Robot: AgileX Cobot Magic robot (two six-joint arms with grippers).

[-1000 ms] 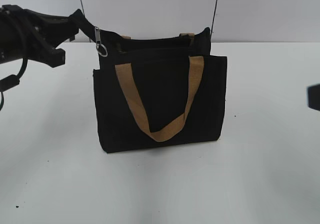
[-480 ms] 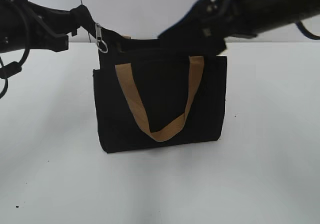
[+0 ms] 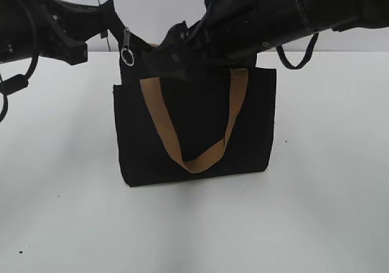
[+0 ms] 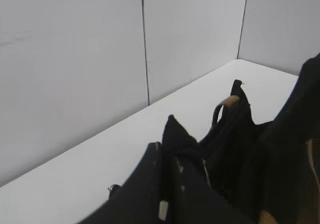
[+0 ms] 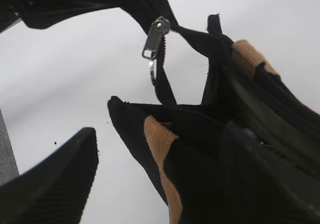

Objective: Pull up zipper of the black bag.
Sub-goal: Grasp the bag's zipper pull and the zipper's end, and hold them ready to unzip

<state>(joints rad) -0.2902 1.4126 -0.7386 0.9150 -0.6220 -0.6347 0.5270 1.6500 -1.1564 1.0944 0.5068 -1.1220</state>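
The black bag [image 3: 194,127] stands upright on the white table, its tan front handle [image 3: 200,158] hanging down its face. My left gripper [image 3: 111,16] is shut on the fabric end at the bag's top left corner and holds it raised; the left wrist view shows its fingers [image 4: 167,146] pinching that black tip. The zipper [image 3: 127,49], a silver tab with a ring, hangs just below that corner and shows in the right wrist view [image 5: 152,40]. My right gripper [image 3: 163,49] reaches across the bag's top, open and empty [image 5: 160,131], with the bag's front corner [image 5: 130,129] between its fingers.
The white table [image 3: 316,194] runs out on all sides of the bag, with a few dark specks near the front left. White wall panels [image 4: 75,59] close the back. The right arm's cable loop [image 3: 298,54] hangs behind the bag's right corner.
My right arm has swung in from the right and reached across the bag's top toward the zipper. My left gripper, still holding the corner, has shifted slightly right.
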